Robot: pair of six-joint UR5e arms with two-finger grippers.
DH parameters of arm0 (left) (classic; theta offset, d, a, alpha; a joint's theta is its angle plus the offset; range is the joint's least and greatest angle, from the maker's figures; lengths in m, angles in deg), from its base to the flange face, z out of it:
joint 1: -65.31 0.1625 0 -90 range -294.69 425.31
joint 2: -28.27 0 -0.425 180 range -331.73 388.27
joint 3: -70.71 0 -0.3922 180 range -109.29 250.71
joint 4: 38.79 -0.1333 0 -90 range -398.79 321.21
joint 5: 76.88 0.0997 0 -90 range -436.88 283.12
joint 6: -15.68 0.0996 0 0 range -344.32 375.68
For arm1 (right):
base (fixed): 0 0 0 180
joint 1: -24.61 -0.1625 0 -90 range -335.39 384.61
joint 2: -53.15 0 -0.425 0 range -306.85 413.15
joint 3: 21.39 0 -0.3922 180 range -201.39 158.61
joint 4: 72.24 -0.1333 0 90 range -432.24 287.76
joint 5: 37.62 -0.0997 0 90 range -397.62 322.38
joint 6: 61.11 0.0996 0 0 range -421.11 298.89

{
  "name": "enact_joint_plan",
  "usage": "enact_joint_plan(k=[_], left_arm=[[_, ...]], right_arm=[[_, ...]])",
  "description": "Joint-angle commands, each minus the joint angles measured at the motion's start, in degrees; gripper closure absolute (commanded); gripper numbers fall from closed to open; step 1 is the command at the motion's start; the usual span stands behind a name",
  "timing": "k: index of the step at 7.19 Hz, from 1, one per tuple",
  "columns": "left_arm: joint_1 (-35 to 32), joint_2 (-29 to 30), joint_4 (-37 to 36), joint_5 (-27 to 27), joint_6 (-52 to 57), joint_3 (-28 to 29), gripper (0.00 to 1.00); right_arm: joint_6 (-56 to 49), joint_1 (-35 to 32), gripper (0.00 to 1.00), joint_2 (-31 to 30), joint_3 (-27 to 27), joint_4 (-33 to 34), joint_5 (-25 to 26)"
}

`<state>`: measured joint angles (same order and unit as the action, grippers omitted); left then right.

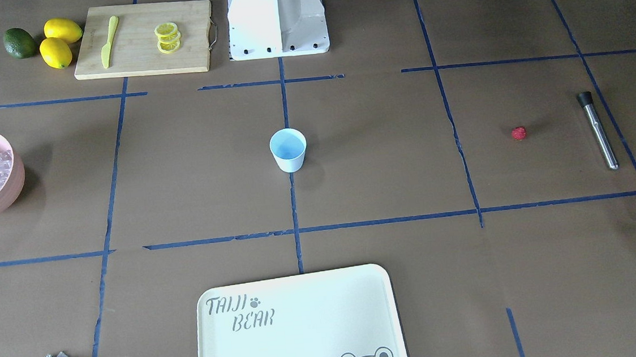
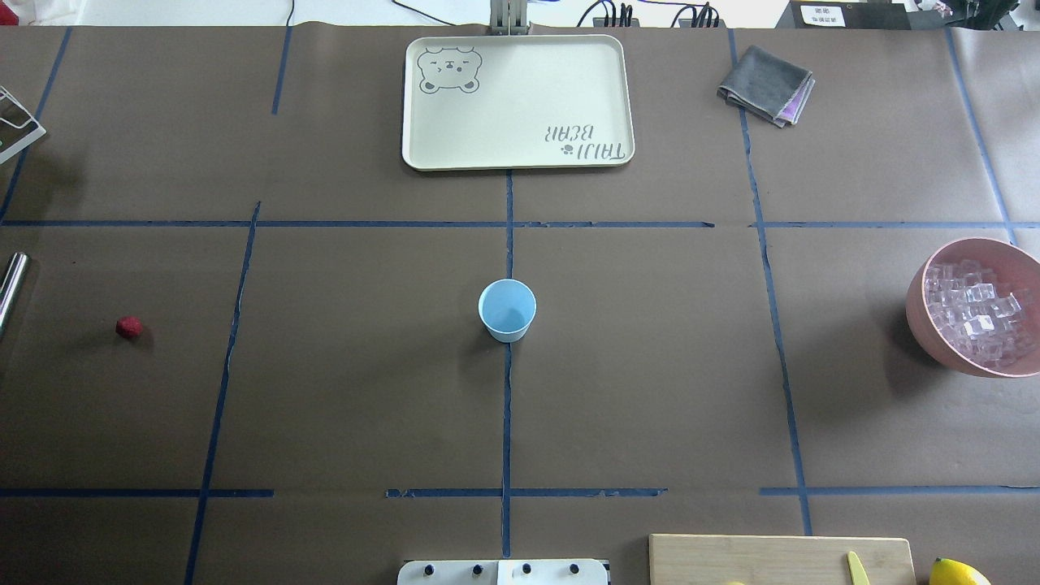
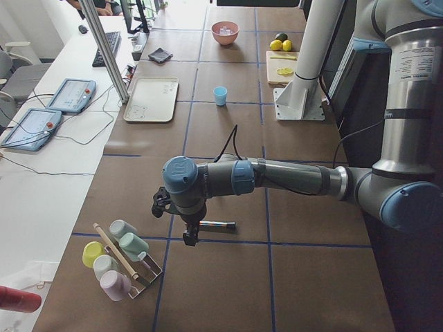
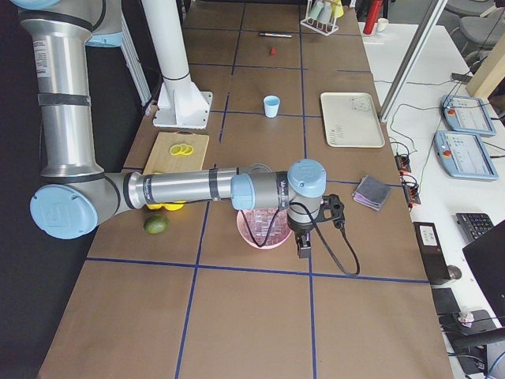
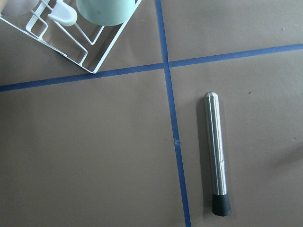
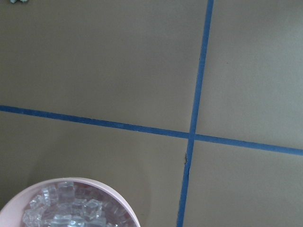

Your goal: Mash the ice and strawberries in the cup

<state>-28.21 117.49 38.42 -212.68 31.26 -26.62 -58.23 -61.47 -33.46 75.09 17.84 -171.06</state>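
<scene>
Probably lab: taped table (image 2: 366, 366), teach pendants (image 3: 71, 95)

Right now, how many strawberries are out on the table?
1. The strawberry lies on the bare table on the robot's left, between the cup and the steel muddler, touching neither. The cup looks empty.

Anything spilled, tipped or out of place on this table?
Nothing stands out: the small light-blue plastic cup stands upright and empty, the clear ice cubes sit inside the pink bowl, and the small red berry lies by itself.
</scene>
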Motion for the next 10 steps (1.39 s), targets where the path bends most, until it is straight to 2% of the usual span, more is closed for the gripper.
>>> enact_joint_plan(k=[1, 2, 4, 5, 6, 7, 9, 10], left_arm=[[-0.1, 0.0, 0.2, 0.0, 0.0, -0.1, 0.00], [-0.1, 0.0, 0.2, 0.0, 0.1, -0.1, 0.00], [-0.1, 0.0, 0.2, -0.1, 0.1, -0.2, 0.00], [-0.1, -0.1, 0.2, 0.0, 0.1, -0.5, 0.00], [-0.1, -0.5, 0.2, 0.0, 0.1, -0.8, 0.00], [-0.1, -0.5, 0.2, 0.0, 0.1, -0.9, 0.00], [-0.1, -0.5, 0.2, 0.0, 0.1, -1.0, 0.00], [-0.1, -0.5, 0.2, -0.1, 0.1, -1.0, 0.00]], right_arm=[[10.7, 3.6, 0.01, -0.8, 5.0, -0.4, 0.6], [11.5, 5.1, 0.02, -4.8, 9.3, -0.4, 0.5], [23.6, 11.8, 0.02, -8.2, 16.7, -1.1, 1.5], [26.2, 14.6, 0.03, -12.3, 16.6, -9.1, 3.4], [34.4, 18.4, 0.03, -15.0, 16.5, -18.4, 7.3], [36.1, 19.4, 0.04, -16.9, 15.2, -22.6, 7.6], [36.7, 21.5, 0.07, -17.0, 12.1, -23.1, 7.4], [36.7, 22.3, 0.12, -16.8, 11.7, -23.2, 7.4]])
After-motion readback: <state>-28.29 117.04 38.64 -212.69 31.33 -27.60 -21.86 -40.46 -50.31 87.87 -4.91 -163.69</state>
